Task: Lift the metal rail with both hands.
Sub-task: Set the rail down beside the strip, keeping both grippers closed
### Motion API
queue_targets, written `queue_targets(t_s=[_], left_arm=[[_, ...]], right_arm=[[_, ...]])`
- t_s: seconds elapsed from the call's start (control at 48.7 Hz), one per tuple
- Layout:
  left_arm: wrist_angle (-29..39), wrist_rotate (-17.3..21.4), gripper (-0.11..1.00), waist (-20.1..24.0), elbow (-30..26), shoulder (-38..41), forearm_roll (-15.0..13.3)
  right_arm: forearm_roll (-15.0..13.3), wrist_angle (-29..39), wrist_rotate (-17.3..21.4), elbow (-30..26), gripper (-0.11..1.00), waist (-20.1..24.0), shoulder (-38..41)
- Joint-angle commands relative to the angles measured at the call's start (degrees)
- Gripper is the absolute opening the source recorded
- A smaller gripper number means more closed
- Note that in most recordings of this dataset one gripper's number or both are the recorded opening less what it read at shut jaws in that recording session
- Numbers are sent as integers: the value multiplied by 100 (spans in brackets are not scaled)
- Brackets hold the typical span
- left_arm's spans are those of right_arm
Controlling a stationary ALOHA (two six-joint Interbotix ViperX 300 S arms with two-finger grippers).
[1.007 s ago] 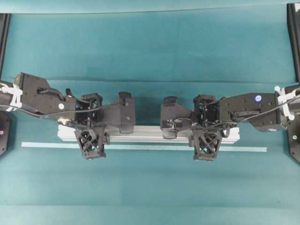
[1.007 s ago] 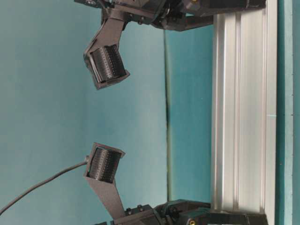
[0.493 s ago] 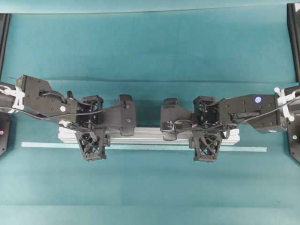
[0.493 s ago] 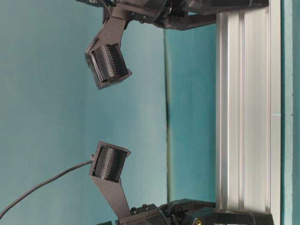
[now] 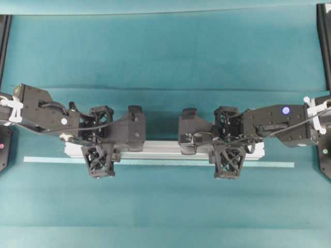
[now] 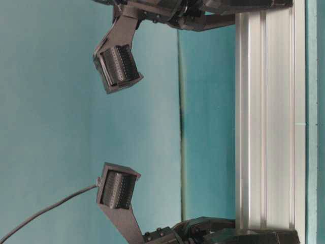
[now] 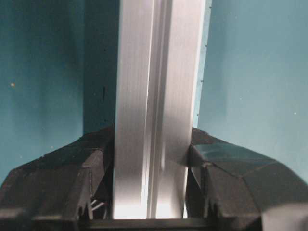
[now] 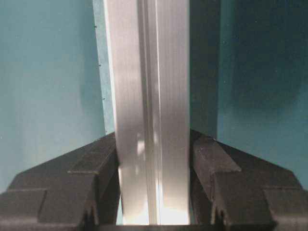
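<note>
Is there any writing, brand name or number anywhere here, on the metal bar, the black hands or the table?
No text can be read in any view.
metal rail: bare grooved silver, no marking.
left hand and right hand: plain black, no lettering shows.
tape strip: pale green, blank.
The blue dot and white dot on the arms are marks, not text.
</note>
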Motion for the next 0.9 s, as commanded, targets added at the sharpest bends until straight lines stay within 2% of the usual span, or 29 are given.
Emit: queue_targets(t_s=[0.0, 0.452, 0.493, 0.616, 0.678, 0.801, 0.822, 0.883], left_arm=[[-88, 9, 36, 18, 0, 0, 18], [-167, 44, 36, 70, 97, -18, 18], [-176, 44, 36, 62, 105, -18, 18], [-176, 26, 36, 44, 105, -18, 18], [-176, -9, 36, 44, 105, -18, 18], [-167, -35, 36, 44, 114, -26, 18], [-167, -35, 39, 44, 123, -18, 18], [-167, 44, 56, 18, 123, -26, 18]], right_arm=[[26, -176, 62, 62, 38, 70, 70], [26, -308, 149, 79, 39, 79, 70], [26, -308, 185, 79, 45, 79, 70], [9, -290, 308, 97, 77, 88, 70], [0, -299, 325, 97, 89, 79, 70], [-18, -316, 325, 105, 92, 88, 62], [-18, -325, 325, 97, 92, 79, 62], [-18, -325, 325, 88, 92, 79, 70]])
